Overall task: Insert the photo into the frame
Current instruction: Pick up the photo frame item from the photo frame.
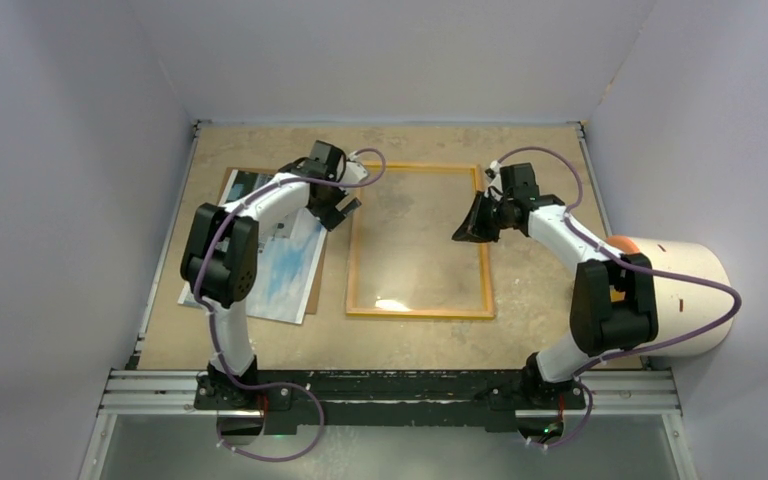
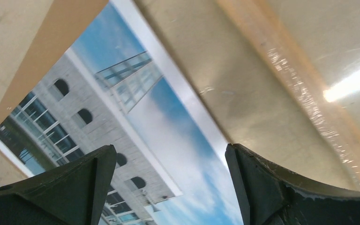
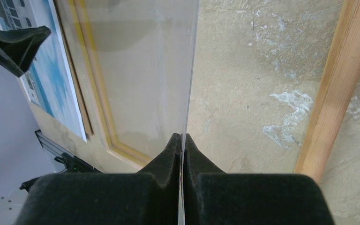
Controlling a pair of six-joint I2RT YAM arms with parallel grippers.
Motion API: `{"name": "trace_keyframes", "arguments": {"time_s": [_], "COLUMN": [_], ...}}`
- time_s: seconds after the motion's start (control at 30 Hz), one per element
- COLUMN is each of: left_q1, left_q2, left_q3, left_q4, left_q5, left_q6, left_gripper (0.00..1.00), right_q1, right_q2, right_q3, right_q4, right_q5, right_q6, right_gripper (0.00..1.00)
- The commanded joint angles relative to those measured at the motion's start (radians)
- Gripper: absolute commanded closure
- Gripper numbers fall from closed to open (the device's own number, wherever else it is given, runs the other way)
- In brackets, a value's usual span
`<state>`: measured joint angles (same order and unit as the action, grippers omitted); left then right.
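Tan bench (image 1: 540, 290) between grey walls: frame (image 1: 420, 312) lies centrally, unfilled; photo (image 1: 285, 280) rests beside it on a brown board (image 2: 37, 61), not yet lifted; left hand (image 1: 344, 213) hovers open above photo; right hand (image 3: 182, 138) pinches a clear pane (image 3: 140, 70) by its edge.

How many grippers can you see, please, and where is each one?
2. The left gripper is open above the photo, beside the frame. The right gripper is shut on a clear pane at the frame's right side. None seems hidden.
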<state>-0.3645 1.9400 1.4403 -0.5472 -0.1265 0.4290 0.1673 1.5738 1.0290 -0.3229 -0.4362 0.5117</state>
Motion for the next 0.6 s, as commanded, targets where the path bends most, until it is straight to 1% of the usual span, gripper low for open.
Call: {"name": "trace_keyframes", "arguments": {"time_s": [0.0, 0.1, 0.3, 0.43, 0.57], "left_q1": [-0.031, -0.037, -0.029, 0.015, 0.038], "left_q2": [0.024, 0.041, 0.037, 0.01, 0.002], "left_q3": [0.014, -0.022, -0.146, -0.195, -0.18], "left_q4": [0.006, 0.038, 0.14, 0.16, 0.146], "left_q5": [0.028, -0.031, -0.212, -0.24, -0.239], "left_q6": [-0.039, -0.02, 0.074, 0.114, 0.12], "left_gripper": [0.06, 0.06, 0.06, 0.06, 0.06], "right_q1": [-0.003, -0.003, -0.003, -0.002, -0.002], "right_q2": [-0.038, -0.04, -0.072, -0.061, -0.065], "right_q3": [0.053, 0.05, -0.007, -0.023, -0.021], "right_q4": [-0.086, -0.057, 0.069, 0.11, 0.113], "right_q5": [0.044, 0.041, 0.028, 0.015, -0.014], "right_q6": [-0.051, -0.035, 0.016, 0.037, 0.037], "right_gripper": [1.0, 1.0, 1.0, 1.0, 1.0]}}
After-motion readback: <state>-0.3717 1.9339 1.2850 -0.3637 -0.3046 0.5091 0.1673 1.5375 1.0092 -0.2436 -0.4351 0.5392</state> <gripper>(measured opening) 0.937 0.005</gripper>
